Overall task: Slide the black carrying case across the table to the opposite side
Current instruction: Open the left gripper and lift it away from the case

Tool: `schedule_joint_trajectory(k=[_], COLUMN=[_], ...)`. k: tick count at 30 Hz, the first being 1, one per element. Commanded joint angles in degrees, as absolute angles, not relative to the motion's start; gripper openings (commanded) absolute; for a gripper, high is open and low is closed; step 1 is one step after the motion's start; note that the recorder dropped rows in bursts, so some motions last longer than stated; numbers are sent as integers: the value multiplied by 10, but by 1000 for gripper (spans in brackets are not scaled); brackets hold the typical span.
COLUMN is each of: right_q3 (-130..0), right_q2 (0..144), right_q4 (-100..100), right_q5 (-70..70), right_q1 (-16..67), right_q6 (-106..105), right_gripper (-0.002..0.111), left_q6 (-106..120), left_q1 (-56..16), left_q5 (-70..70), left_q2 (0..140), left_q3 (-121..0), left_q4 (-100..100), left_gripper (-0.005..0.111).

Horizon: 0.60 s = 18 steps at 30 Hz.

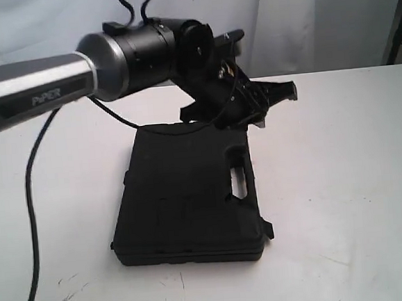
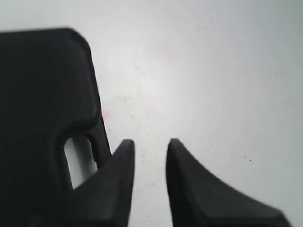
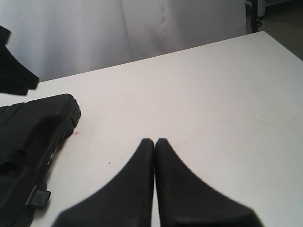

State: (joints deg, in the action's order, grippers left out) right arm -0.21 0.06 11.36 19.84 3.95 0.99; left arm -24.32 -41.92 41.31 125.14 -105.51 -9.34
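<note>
White tabletop [image 1: 356,180] is backed by a pale curtain [image 1: 302,17]. The black tool case [image 1: 183,194] is laid flat left of centre, with its handle slot [image 1: 242,182] along the right edge. The left gripper [image 2: 150,143], slightly parted and empty, is held just beside that edge's far corner and is judged the nearer. The right gripper [image 3: 155,141], pressed closed on nothing, is kept well apart on the case's right.

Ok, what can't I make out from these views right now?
- Exterior view: part of the case's far edge, hidden behind the left gripper; contact there unclear.
- Left wrist view: case blurred, cut off by the frame edge.
- Right wrist view: case cut off by the frame edge; right gripper absent from the exterior view.
</note>
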Motion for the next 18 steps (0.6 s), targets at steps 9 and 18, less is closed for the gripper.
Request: schedule_joint_trajectory(k=[9,18], right_q3=[0,0], right_q2=[0,0], right_q4=[115,115], right_q5=[198,198], right_q1=[42,42], right_q6=[8,8], right_gripper=[0,0], left_q6=[-177,-180], left_q1=[-419,-419], left_q5=[461,265], left_q2=[1092,866], left_q3=[-992,-728], left_q4=[35,76], left_gripper=[0,0])
